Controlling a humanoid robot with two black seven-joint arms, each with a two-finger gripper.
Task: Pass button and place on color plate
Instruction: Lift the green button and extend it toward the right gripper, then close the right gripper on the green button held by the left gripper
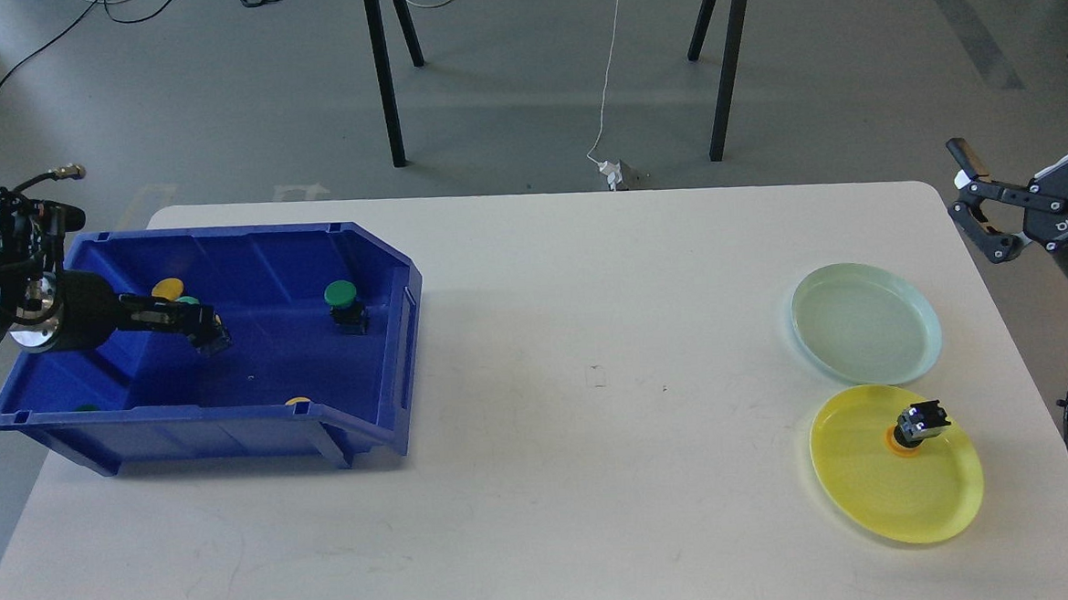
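Down inside the blue bin (249, 260), the left gripper (210, 335) reaches in from the left edge, its fingers dark and close together; they hold a button. A green-capped button (344, 305) stands upright on the bin floor to the right of that gripper, apart from it. A yellow cap (168, 288) shows just behind the gripper, and another yellow one (298, 401) peeks over the front wall.

Far across the table (538, 382), the right gripper (982, 212) hangs beyond the right edge with its fingers spread wide and nothing between them. Below it lie the pale green plate (865, 333), bare, and the yellow plate (873, 492), which already carries a button with an orange-yellow cap (915, 426), resting cap-down.

The left arm is plainly the nearer one to the green-capped button; I judge its next move goes up and out of the bin with the button it holds, the matching plate being well apart on the other side.
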